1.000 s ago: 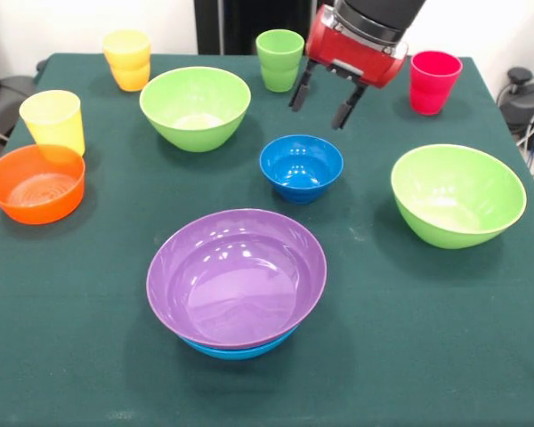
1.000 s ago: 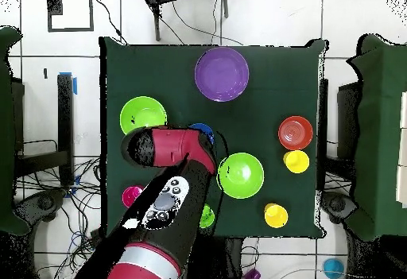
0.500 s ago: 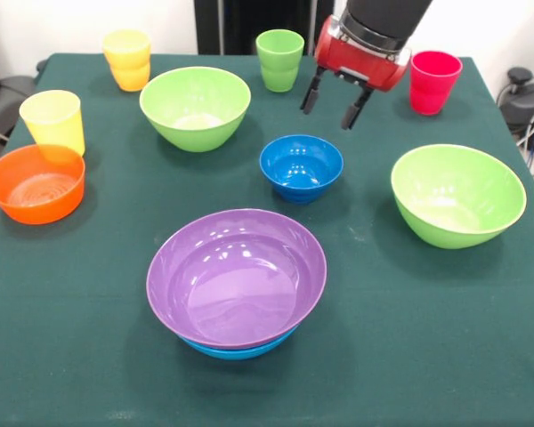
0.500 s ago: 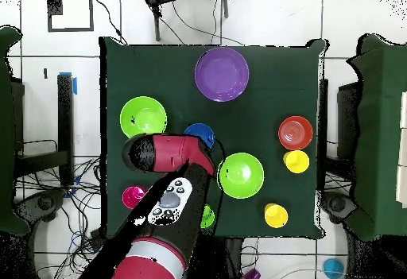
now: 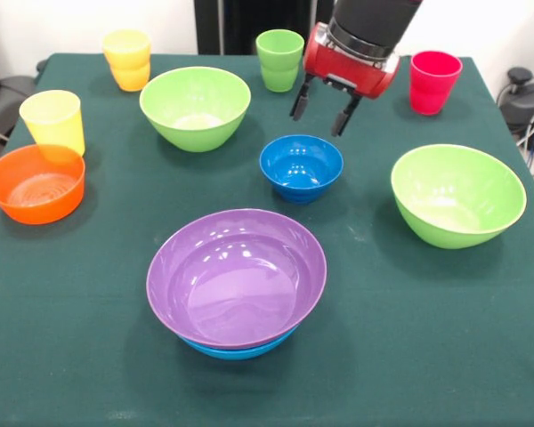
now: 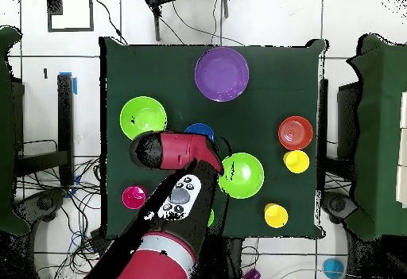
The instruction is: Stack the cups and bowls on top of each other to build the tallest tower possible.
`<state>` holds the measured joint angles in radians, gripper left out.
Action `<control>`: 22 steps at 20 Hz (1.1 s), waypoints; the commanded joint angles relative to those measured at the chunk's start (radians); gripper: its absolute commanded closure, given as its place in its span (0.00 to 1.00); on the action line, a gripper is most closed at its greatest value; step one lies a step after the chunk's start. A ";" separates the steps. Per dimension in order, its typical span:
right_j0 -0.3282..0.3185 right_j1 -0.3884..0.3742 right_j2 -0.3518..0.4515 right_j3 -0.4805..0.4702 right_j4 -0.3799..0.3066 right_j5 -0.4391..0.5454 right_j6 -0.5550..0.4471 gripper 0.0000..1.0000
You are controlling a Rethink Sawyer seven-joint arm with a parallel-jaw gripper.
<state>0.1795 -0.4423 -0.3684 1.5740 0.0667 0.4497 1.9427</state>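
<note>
My gripper (image 5: 319, 116) is open and empty. It hangs just behind and above the small blue bowl (image 5: 301, 166). The wide purple bowl (image 5: 237, 277) sits nested in the large blue bowl (image 5: 236, 349) at the front. Two light green bowls (image 5: 195, 107) (image 5: 457, 194) and the small orange bowl (image 5: 36, 183) stand apart. The yellow cup (image 5: 52, 121), orange-yellow cup (image 5: 127, 59), light green cup (image 5: 279, 60) and red cup (image 5: 434, 81) stand upright along the far and left edges. In the overhead view the arm (image 6: 179, 153) hides the gripper and part of the small blue bowl (image 6: 200, 130).
A dark green cloth (image 5: 409, 356) covers the table. Cables and equipment (image 5: 525, 98) lie beyond its right edge. In the overhead view, other tables (image 6: 381, 133) stand to either side.
My gripper has shifted a little lower in the front view, closer to the small blue bowl, and stays open. The bowls and cups have not moved.
</note>
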 commanded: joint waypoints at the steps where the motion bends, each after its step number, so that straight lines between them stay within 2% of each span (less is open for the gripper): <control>1: -0.012 0.089 0.115 -0.070 0.019 -0.073 0.144 0.00; 15: 0.011 0.111 0.121 -0.069 0.056 -0.100 0.178 0.00; 22: 0.015 0.085 0.126 -0.047 0.070 -0.087 0.168 0.00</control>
<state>0.1836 -0.3755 -0.3671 1.5528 0.0979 0.3886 1.9427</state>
